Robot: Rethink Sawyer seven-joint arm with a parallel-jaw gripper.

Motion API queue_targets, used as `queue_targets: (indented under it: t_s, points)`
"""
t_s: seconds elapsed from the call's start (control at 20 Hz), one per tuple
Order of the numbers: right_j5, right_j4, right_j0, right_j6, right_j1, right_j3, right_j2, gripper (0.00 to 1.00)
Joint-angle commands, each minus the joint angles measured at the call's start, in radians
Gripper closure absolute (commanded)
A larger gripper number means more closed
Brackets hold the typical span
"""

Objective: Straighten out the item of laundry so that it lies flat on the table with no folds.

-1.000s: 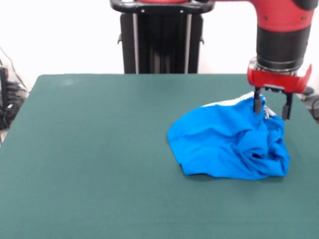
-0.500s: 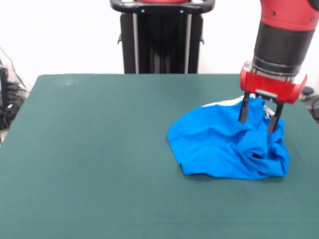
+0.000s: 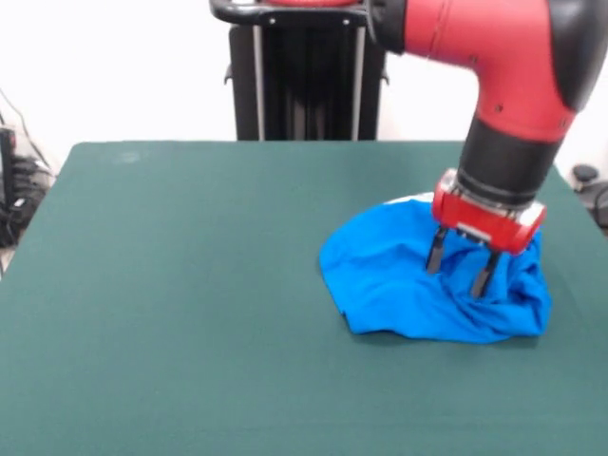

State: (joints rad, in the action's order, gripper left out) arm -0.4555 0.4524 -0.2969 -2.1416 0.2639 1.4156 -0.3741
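Note:
The item of laundry (image 3: 399, 275), a bright blue shirt, lies crumpled in a heap on the right half of the dark green table (image 3: 190, 304). Folds bunch up on its right side, and a sliver of white shows at its far edge. My gripper (image 3: 458, 268) is open and tilted, with its two dark fingers (image 3: 436, 255) pointing down into the wrinkled right part of the shirt, tips at the cloth. Nothing is held between them. The red wrist hides the cloth behind it.
The black pedestal (image 3: 309, 71) stands at the table's far edge. Cables and dark gear (image 3: 14, 190) lie off the table's left side. The shirt lies near the table's right edge (image 3: 584, 247).
The gripper has come forward, left and down, from the shirt's far right edge onto its wrinkled middle-right part, and tilted. The shirt has barely shifted.

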Motion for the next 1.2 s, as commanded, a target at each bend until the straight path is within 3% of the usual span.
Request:
queue_targets:
  t_s: [0.05, 0.3, 0.55, 0.85, 0.9, 1.2]
  points:
    - [0.066, 0.059, -0.033, -0.297, -0.121, -0.039, 0.022, 0.00]
    - [-0.033, 0.054, -0.021, -0.276, -0.082, -0.024, 0.048, 0.00]
    - [-0.092, 0.072, 0.053, -0.199, 0.012, 0.031, 0.171, 0.00]
    - [-0.181, 0.098, 0.099, -0.189, 0.045, 0.024, 0.263, 0.00]
    - [-0.206, 0.099, 0.106, -0.196, 0.046, 0.019, 0.276, 1.00]
    - [-0.267, 0.108, 0.109, -0.233, 0.034, -0.009, 0.273, 1.00]
